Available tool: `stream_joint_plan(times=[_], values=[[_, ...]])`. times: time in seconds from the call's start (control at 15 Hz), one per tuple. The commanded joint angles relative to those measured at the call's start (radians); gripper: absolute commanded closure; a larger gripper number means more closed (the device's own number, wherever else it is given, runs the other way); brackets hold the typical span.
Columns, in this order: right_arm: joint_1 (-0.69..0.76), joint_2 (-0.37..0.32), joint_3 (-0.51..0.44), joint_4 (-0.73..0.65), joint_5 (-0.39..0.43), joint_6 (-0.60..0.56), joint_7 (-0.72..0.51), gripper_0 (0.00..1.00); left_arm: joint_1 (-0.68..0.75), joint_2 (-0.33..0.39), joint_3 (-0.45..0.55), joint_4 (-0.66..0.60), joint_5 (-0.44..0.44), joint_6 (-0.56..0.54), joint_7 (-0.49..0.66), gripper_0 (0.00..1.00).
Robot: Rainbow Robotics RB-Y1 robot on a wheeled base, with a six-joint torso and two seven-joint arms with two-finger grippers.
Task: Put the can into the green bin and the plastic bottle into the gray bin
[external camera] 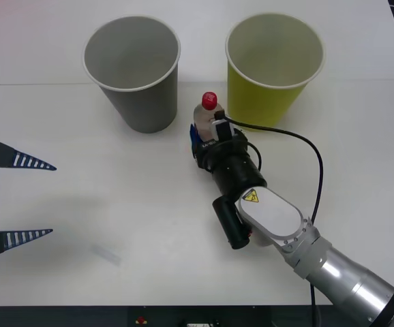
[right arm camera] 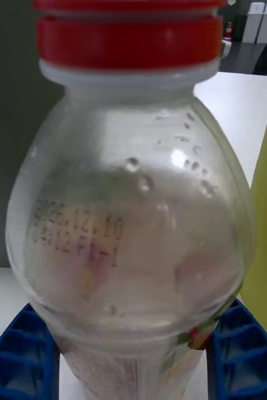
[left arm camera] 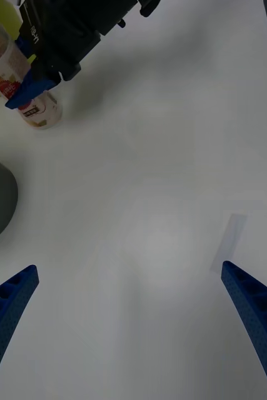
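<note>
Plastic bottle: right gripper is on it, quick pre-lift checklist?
1. Fingers on both sides of the plastic bottle: ok, blue fingers flank its lower body in the right wrist view.
2. Right gripper firmly clamped: cannot tell; fingers sit against the label, squeeze not visible.
3. Bottle cap on: ok, red cap in place.
4. Gray bin upright, mouth open: ok, just left of the bottle.
5. Green bin clear of the lift: not ok, it stands very close on the bottle's right.
6. Left gripper out of the way: ok, open at the table's left edge.
</note>
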Motion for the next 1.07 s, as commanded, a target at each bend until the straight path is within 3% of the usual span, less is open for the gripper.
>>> stream_joint_plan(times=[0.07,0.53,0.73,1.07], values=[[-0.001,-0.001,0.003,0.0,0.0,0.0,-0.002,1.0,0.0,0.0,0.0,0.0,0.0,0.0,0.0,0.0],[0.014,-0.039,0.035,-0.038,0.015,0.001,-0.011,1.0,0.0,0.0,0.0,0.0,0.0,0.0,0.0,0.0],[0.071,-0.123,0.049,-0.16,0.014,-0.08,-0.025,1.0,0.0,0.0,0.0,0.0,0.0,0.0,0.0,0.0],[0.137,-0.309,0.046,-0.358,-0.083,-0.281,-0.033,1.0,0.0,0.0,0.0,0.0,0.0,0.0,0.0,0.0]])
